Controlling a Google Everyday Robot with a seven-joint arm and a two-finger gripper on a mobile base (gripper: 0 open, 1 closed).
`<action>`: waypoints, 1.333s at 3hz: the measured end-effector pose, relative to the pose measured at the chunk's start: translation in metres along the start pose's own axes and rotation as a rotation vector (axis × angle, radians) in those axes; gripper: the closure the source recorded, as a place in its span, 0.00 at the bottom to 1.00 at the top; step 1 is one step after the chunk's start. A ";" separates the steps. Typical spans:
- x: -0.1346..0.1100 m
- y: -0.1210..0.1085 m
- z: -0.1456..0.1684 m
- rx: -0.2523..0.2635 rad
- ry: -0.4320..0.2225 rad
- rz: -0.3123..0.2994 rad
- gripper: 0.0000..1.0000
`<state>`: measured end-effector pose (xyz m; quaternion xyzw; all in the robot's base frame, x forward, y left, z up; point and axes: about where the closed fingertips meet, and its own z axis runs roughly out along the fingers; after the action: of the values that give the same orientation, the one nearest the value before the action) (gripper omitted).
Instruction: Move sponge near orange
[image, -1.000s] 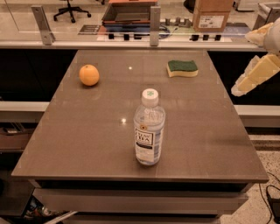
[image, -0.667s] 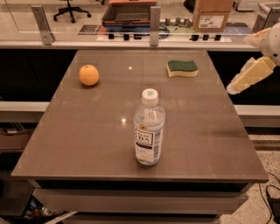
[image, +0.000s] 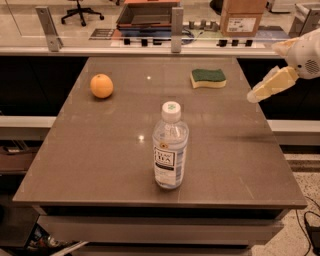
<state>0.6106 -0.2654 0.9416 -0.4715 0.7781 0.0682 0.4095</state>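
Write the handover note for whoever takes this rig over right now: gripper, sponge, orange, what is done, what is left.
Gripper: at the right side of the picture, over the table's right edge, to the right of the sponge and apart from it.
Sponge: lies flat on the table, far right part, green side up, untouched.
Orange: on the far left part of the table, well apart from the sponge.
Water bottle: stands upright in the near middle, out of the straight line between them.
Done: nothing on the sponge yet.
Left: reach the sponge, grasp it, carry it left and set it down beside the orange.
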 end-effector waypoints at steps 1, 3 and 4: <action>-0.005 -0.010 0.021 -0.007 -0.039 0.022 0.00; -0.011 -0.013 0.066 -0.065 -0.073 0.047 0.00; -0.015 -0.021 0.081 -0.076 -0.090 0.061 0.00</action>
<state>0.6766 -0.2268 0.9044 -0.4592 0.7698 0.1310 0.4235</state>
